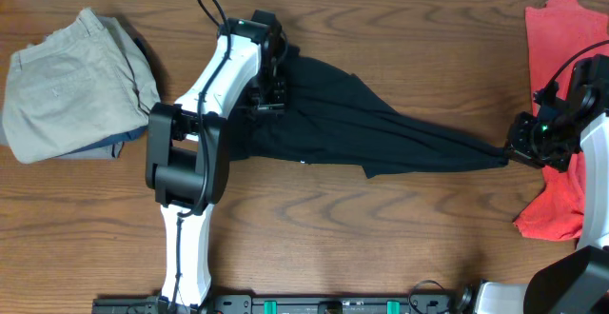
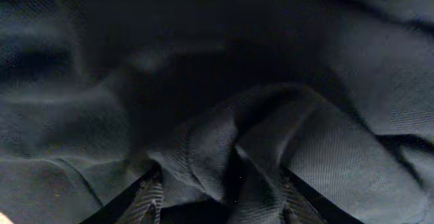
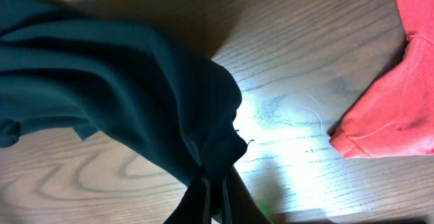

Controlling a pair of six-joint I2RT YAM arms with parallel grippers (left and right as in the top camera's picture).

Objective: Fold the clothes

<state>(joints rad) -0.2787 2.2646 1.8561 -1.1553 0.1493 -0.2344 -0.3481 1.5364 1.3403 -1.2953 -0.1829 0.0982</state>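
Black shirt (image 1: 381, 128) stretched long, right tool (image 1: 506, 150) pinching its end, left tool (image 1: 270, 93) grip unclear

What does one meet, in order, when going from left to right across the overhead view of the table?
khaki trousers → black shirt → right gripper, pinching the shirt's right tip → coral-red garment. The left gripper is left out, since it sits over the shirt's left part.
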